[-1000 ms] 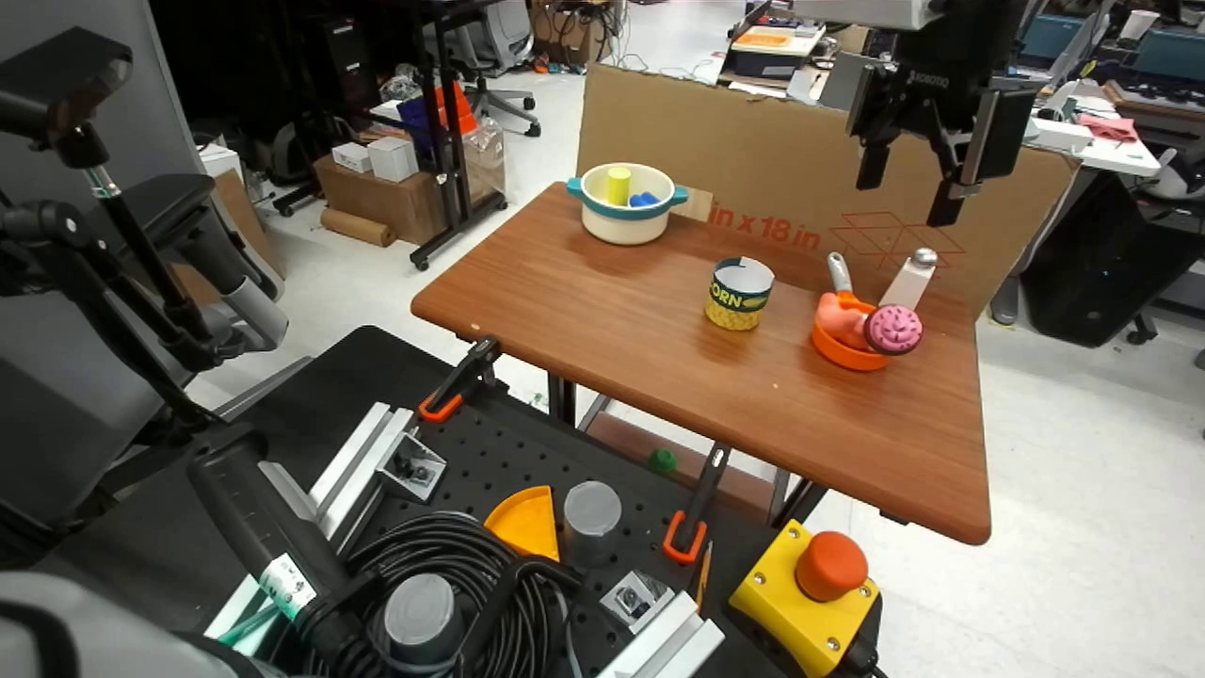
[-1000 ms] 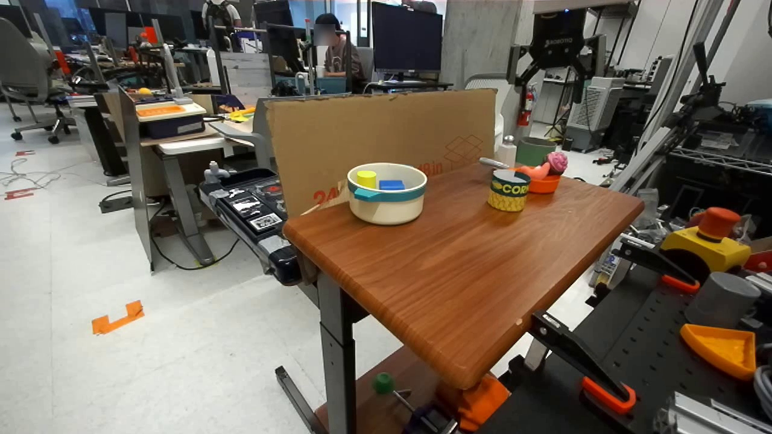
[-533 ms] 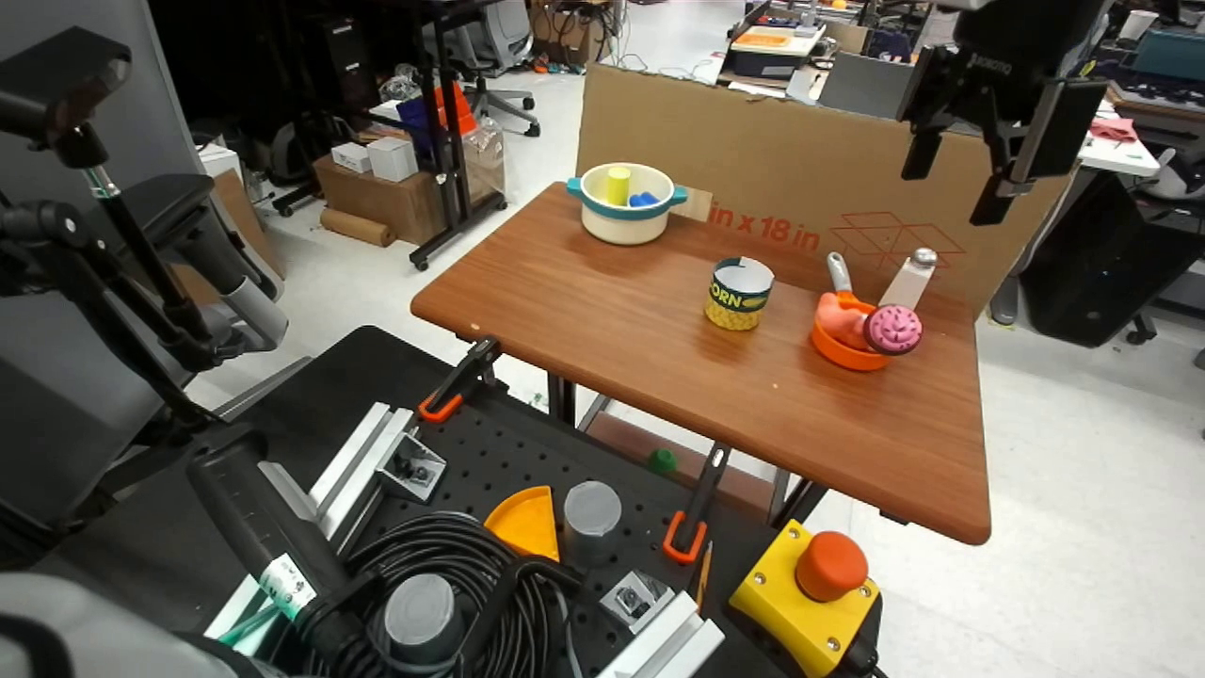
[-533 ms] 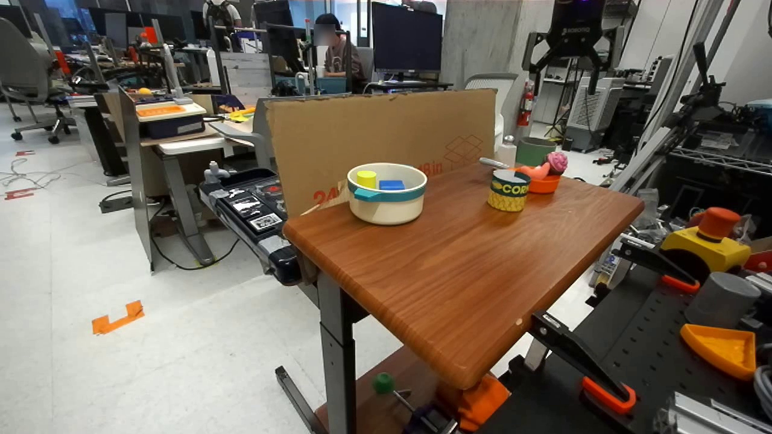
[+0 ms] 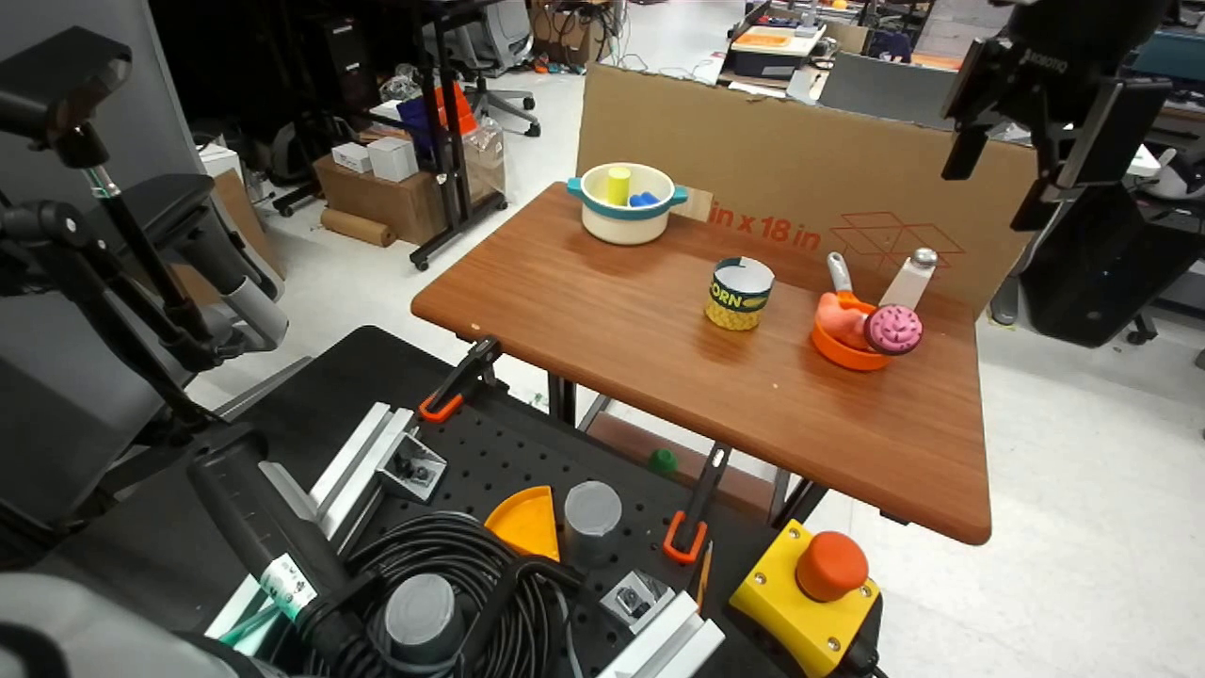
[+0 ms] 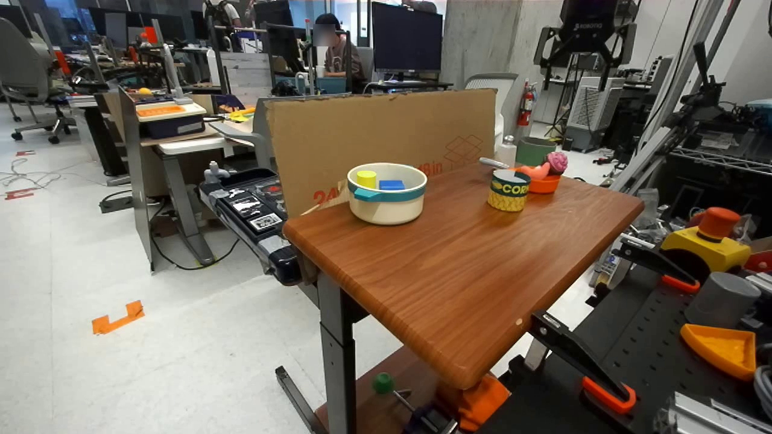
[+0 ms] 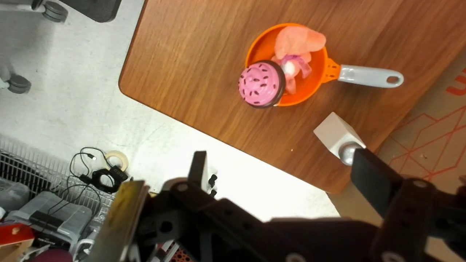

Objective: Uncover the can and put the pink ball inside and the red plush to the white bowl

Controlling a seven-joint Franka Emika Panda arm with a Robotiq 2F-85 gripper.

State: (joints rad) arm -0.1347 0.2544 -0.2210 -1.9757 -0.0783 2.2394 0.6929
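Note:
The yellow can (image 5: 732, 316) with a dark corn label stands upright mid-table; it also shows in an exterior view (image 6: 506, 202). Its top looks pale; I cannot tell if it is covered. The pink ball (image 7: 259, 84), with dark sprinkles and a brown base, rests on the rim of an orange bowl (image 7: 271, 42). The red plush (image 7: 296, 40), salmon-coloured, lies in that bowl. The white bowl (image 5: 626, 228) with a blue-green rim stands at the far table end, holding yellow and blue pieces. My gripper (image 5: 996, 193) is open and empty, high beyond the orange bowl's end of the table.
A white bottle with a silver top (image 7: 333, 133) stands beside the orange bowl. The orange bowl's pale handle (image 7: 371, 76) points toward the upright cardboard (image 5: 697, 132) along the table's back edge. A black pegboard cart with clamps (image 5: 692, 532) adjoins the front edge.
My open gripper has moved sideways, to the right in both exterior views, from over the table's back toward and past its end by the orange bowl. The objects have not moved.

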